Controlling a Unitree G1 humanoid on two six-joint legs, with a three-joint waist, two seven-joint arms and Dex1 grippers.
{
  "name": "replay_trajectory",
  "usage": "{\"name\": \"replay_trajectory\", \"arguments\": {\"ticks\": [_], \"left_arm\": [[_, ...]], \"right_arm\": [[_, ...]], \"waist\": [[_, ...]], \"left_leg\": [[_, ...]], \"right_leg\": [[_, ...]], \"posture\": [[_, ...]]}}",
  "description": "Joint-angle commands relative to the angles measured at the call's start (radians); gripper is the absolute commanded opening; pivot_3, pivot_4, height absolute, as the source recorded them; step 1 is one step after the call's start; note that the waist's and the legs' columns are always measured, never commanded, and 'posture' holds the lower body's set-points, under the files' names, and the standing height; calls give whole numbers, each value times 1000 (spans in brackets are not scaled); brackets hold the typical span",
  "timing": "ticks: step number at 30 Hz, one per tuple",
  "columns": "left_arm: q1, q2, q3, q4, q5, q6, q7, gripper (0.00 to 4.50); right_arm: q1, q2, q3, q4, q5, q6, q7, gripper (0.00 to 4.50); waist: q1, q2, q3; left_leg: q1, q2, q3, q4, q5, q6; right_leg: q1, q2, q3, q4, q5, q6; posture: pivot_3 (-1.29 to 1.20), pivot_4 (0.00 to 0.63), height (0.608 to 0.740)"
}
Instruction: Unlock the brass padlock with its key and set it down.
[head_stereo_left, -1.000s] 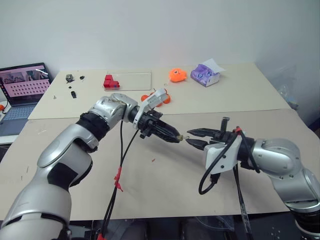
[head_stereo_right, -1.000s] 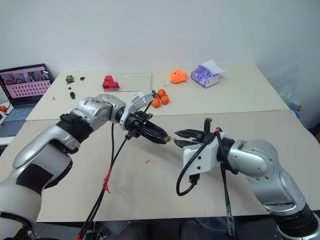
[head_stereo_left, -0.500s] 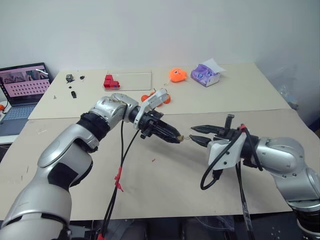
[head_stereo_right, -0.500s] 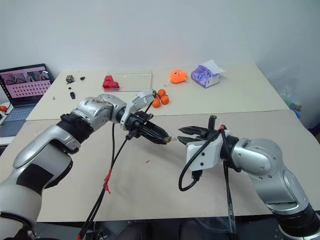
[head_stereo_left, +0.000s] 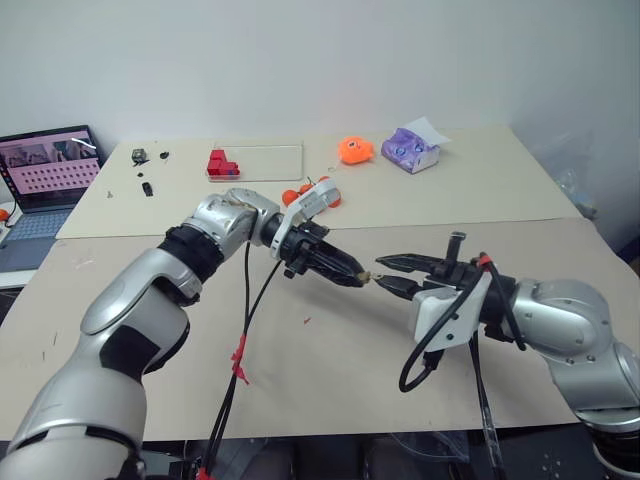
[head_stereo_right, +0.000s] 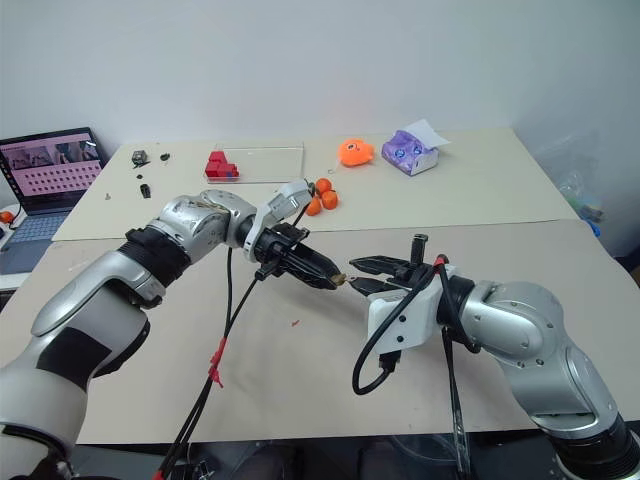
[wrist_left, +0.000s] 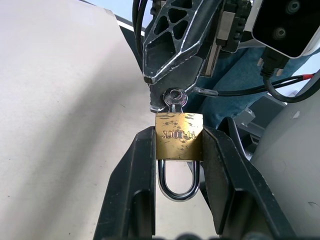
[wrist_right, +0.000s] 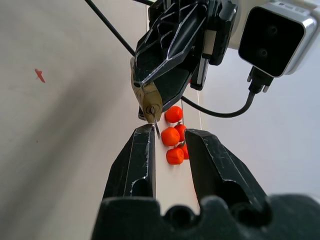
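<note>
We hold the brass padlock clamped between the two black fingers of our left gripper, above the cardboard-covered table, its silver shackle tucked back toward our wrist so the keyhole end faces outward. The key sits in that keyhole, its round head showing. Our left arm reaches in from the left, the gripper angled slightly down and pointing right. Facing it, our right gripper points left, its fingers parted around the key's head; whether they pinch it we cannot tell.
</note>
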Motion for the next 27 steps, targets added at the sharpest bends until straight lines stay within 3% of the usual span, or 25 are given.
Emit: {"name": "replay_trajectory", "arguments": {"ticks": [1,17,22,27], "left_arm": [[-16,1,34,-3,-4,-10,-3,822],[-19,9,22,-5,-1,-15,-3,822],[-19,14,17,-7,0,-18,-3,822],[-24,14,14,-2,5,-29,-3,822]], "right_arm": [[8,2,-28,-45,28,8,-4,1375],[23,-7,-39,-52,46,12,-6,1375],[27,-8,-41,-56,53,14,-2,75],[29,-8,-40,-59,66,18,5,75]], "waist": [[0,0,0],[0,0,0],[0,0,0],[0,0,0]], "left_leg": [[0,0,0,0,0,0],[0,0,0,0,0,0],[0,0,0,0,0,0],[0,0,0,0,0,0]], "right_leg": [[0,0,0,0,0,0],[0,0,0,0,0,0],[0,0,0,0,0,0],[0,0,0,0,0,0]], "posture": [[0,150,740],[0,150,740],[0,150,740],[0,150,740]]}}
